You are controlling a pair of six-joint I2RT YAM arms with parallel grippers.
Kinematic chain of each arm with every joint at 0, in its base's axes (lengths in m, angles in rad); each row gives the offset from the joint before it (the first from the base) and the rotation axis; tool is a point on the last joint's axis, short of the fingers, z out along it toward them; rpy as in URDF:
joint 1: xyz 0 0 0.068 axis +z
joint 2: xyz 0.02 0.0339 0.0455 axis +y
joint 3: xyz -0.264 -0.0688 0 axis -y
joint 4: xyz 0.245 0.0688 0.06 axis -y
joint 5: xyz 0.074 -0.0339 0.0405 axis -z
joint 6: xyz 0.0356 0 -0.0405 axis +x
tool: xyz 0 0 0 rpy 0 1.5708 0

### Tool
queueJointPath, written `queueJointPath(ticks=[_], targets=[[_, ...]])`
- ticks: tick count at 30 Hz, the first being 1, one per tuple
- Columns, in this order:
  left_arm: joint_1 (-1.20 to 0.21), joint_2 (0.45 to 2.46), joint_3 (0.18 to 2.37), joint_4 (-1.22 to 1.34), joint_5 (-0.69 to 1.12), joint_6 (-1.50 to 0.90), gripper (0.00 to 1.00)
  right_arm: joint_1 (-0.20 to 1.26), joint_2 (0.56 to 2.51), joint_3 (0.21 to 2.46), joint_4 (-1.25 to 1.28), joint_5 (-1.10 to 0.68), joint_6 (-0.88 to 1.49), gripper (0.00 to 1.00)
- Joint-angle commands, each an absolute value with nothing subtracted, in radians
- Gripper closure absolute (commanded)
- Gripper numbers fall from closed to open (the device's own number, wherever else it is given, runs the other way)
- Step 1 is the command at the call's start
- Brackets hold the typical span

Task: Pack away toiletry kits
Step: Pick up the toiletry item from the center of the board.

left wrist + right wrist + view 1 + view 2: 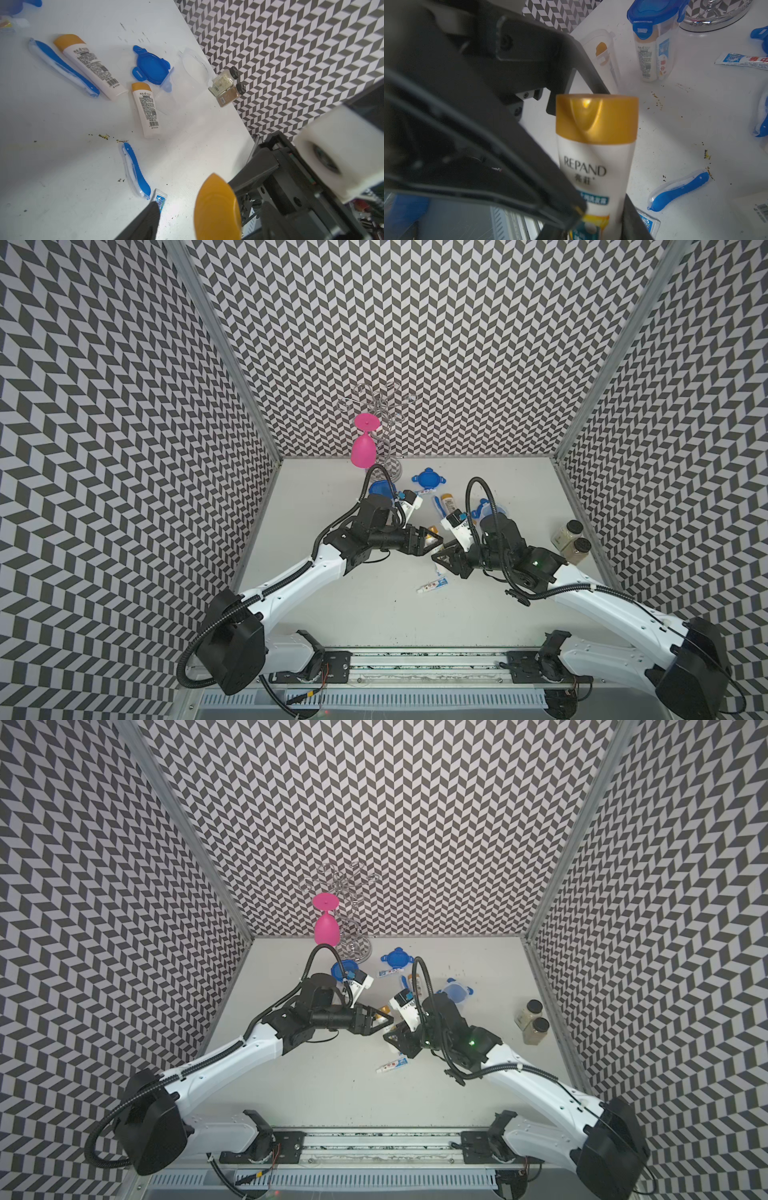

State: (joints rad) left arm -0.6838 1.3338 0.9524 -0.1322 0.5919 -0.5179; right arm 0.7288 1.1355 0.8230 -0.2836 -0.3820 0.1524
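Note:
My right gripper (598, 224) is shut on a white bottle (596, 166) with a yellow-orange cap, held above the table. My left gripper (207, 224) faces it, open, with the cap (217, 207) between its fingers and a gap on one side. In both top views the two grippers (432, 541) (392, 1033) meet mid-table. Two more bottles (89, 66) (145, 110), blue toothbrushes (136, 170) (62, 66) and toothpaste tubes (432, 585) (741, 60) lie loose. A packed jar with a blue lid on (652, 41) stands by an open clear jar (602, 52).
A pink goblet (364, 448) hangs on the silver wire rack (382, 406) at the back. Two spice jars (571, 541) stand near the right wall. A loose blue lid (428, 479) lies behind the arms; another lid (150, 66) lies by a clear jar (194, 64).

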Motion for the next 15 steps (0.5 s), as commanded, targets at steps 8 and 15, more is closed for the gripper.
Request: queueJointPath(ticks=[8, 15], targets=[[-0.669, 1.306, 0.954, -0.096, 0.551, -0.542, 1.0, 0.727, 1.145, 0.854, -0.179, -0.395, 0.135, 0.7], [-0.468, 1.233, 1.028, -0.312, 0.378, -0.399, 1.0, 0.727, 1.174, 0.918, -0.262, -0.235, 0.156, 0.25]])
